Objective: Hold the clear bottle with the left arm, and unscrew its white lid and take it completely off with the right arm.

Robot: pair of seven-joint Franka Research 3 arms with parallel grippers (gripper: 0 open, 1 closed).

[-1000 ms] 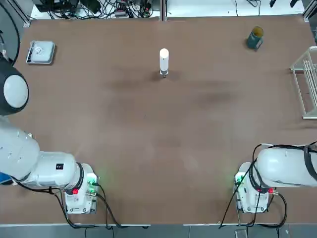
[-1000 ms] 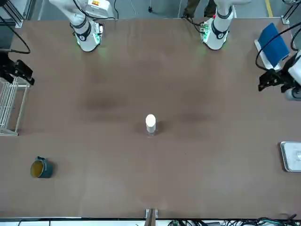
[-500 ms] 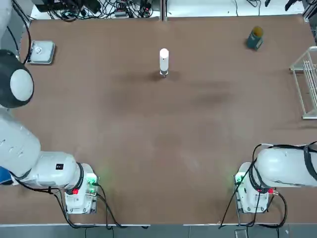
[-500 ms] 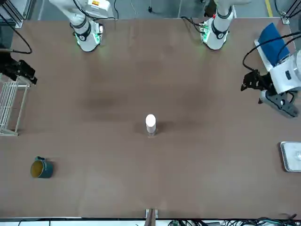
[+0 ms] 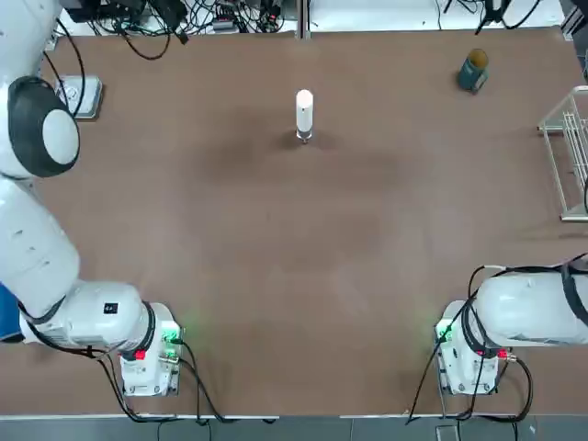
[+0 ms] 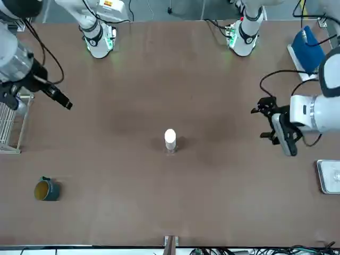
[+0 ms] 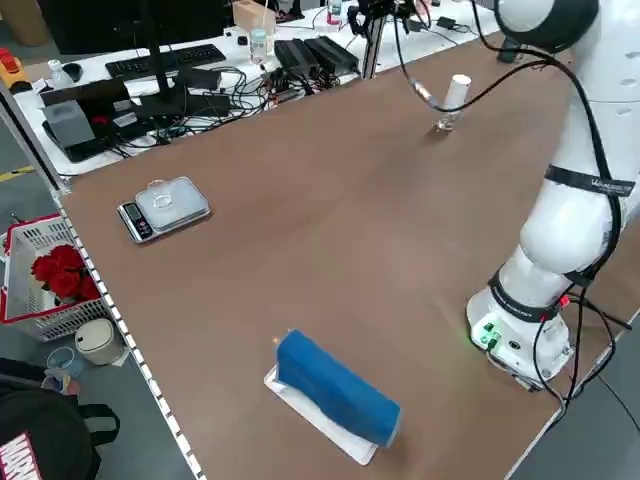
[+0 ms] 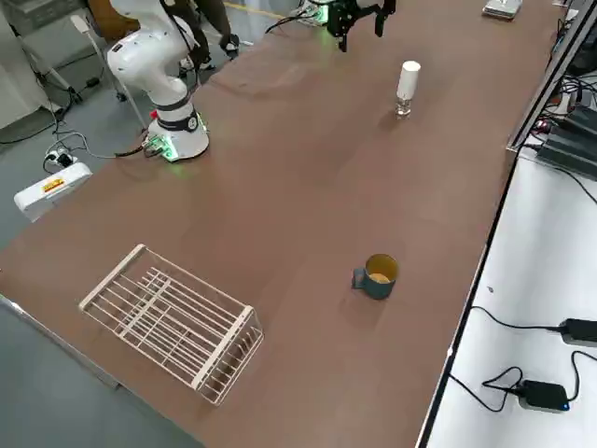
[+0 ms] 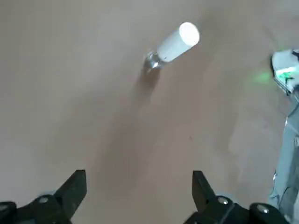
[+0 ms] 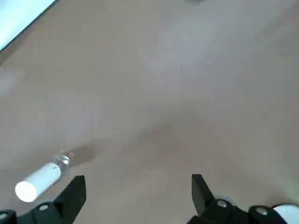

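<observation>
Slim glassy clear bottle (image 5: 304, 136), rounded cylindrical white lid (image 5: 304, 111), both arms' jaws wide.

Upright clear bottle (image 5: 304, 136); white lid (image 5: 304, 110) on

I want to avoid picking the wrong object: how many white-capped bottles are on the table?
1: the small clear bottle with the tall white cylindrical lid stands upright mid-table at the far side. The teal mug has no white cap.

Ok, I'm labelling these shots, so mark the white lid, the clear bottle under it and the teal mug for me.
white lid (image 5: 304, 108), top view, on the cap's side.
clear bottle (image 9: 153, 60), left wrist view, on the glass below the lid.
teal mug (image 8: 377, 277), right side view, on its outer wall.
</observation>
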